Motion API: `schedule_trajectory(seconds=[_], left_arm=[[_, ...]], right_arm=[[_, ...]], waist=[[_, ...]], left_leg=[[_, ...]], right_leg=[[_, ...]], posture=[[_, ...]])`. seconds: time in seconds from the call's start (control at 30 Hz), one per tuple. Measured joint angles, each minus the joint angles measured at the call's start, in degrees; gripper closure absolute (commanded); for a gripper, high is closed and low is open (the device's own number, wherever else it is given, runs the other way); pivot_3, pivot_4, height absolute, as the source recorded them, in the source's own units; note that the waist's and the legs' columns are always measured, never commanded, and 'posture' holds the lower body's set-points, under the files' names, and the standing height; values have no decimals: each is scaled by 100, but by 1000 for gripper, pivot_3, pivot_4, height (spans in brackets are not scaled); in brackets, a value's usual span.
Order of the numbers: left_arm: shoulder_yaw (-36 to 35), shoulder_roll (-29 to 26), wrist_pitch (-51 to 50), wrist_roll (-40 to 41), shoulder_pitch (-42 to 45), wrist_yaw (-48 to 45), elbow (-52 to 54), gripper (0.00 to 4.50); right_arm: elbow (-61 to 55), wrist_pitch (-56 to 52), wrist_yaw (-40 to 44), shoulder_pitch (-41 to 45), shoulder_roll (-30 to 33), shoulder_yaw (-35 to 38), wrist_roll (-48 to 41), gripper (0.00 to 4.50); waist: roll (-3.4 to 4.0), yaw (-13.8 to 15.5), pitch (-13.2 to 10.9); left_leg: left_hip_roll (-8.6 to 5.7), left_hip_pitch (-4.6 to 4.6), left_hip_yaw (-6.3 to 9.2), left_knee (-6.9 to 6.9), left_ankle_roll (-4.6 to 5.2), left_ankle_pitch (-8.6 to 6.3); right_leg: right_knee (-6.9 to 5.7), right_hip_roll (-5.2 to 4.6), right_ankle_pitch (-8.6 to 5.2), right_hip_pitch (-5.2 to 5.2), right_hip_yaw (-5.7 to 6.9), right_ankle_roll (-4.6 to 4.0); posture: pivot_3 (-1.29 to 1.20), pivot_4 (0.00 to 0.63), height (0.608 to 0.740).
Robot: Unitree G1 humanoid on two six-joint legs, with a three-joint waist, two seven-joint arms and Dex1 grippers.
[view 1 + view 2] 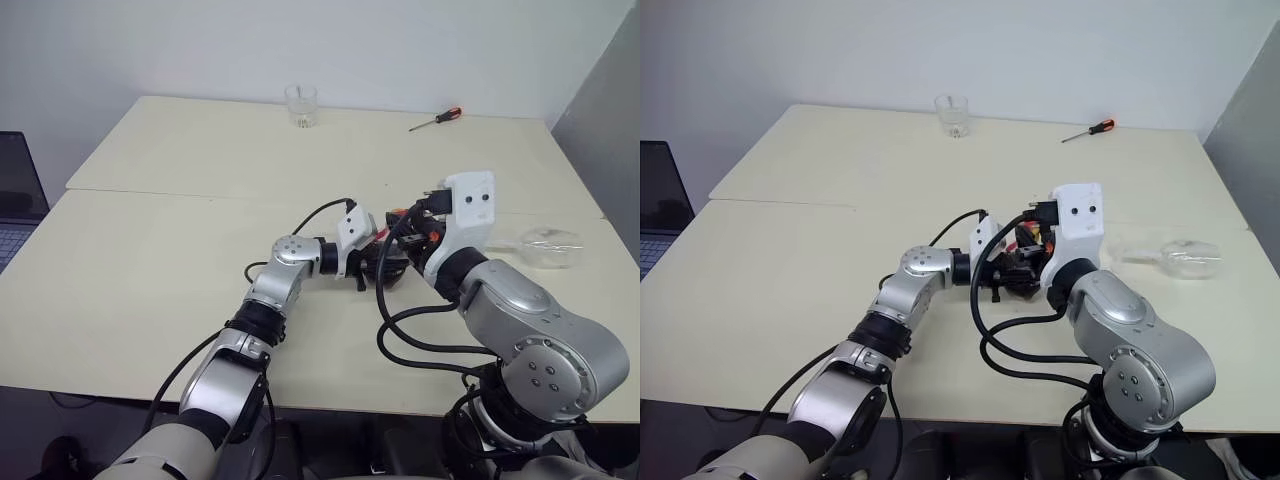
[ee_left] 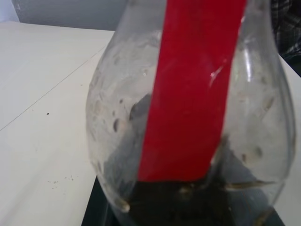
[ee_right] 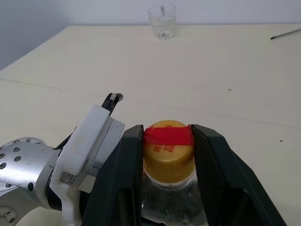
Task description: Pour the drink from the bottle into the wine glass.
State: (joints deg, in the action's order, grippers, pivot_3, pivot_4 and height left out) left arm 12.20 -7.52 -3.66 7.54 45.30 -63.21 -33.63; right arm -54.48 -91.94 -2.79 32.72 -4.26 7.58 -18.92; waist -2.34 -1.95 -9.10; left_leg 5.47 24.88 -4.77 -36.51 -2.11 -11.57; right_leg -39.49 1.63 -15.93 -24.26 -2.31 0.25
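Observation:
The bottle (image 2: 188,117), clear with a red strip down its neck, stands at the table's middle between both grippers. The dark drink (image 2: 188,205) fills only its bottom. My left gripper (image 1: 378,262) reaches in from the left and is shut on the bottle's rounded body. From the right, my right gripper (image 3: 167,134) has its two black fingers pressed on either side of the yellow cap (image 3: 168,155). The wine glass (image 1: 550,247) lies on its side on the table to the right of both arms, with its stem toward them.
A short clear tumbler (image 1: 301,105) stands at the table's far edge. A red-handled screwdriver (image 1: 436,120) lies at the back right. A seam (image 1: 180,194) crosses the table left of the arms. A laptop (image 1: 18,200) sits off the left edge.

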Motion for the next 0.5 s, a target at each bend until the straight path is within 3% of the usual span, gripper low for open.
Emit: schedule_trajectory(seconds=[0.1,0.2,0.4,0.5], left_arm=[[40,21,-36,15,0,4,54,3418],[31,13,-97,39,4,6,172,3460],[5,-6,-242,75,-48,7,386,3504],[63,5,-274,85,-158,4,553,3528]], right_arm=[[54,190,438,-33,596,-84,-107,3291],[586,1152,1485,-198,1453,89,-513,3291],[2792,3649,4233,-204,2905,161,-1089,3291],[4013,4769,5794,66,3592,-141,-1145,3291]], waist=[[0,0,0],[0,3,-1],[5,2,-8],[16,9,-14]], left_leg=[[-1,1,-1,3,0,0],[-5,-1,-3,11,1,-1],[-13,-3,-1,31,3,-1],[-14,-6,-2,36,3,-1]], right_leg=[[9,-2,0,1,-1,0],[31,-1,1,13,2,1],[48,9,1,12,-2,1],[50,12,1,13,-3,0]], posture=[[0,150,740],[0,150,740],[0,150,740],[0,150,740]])
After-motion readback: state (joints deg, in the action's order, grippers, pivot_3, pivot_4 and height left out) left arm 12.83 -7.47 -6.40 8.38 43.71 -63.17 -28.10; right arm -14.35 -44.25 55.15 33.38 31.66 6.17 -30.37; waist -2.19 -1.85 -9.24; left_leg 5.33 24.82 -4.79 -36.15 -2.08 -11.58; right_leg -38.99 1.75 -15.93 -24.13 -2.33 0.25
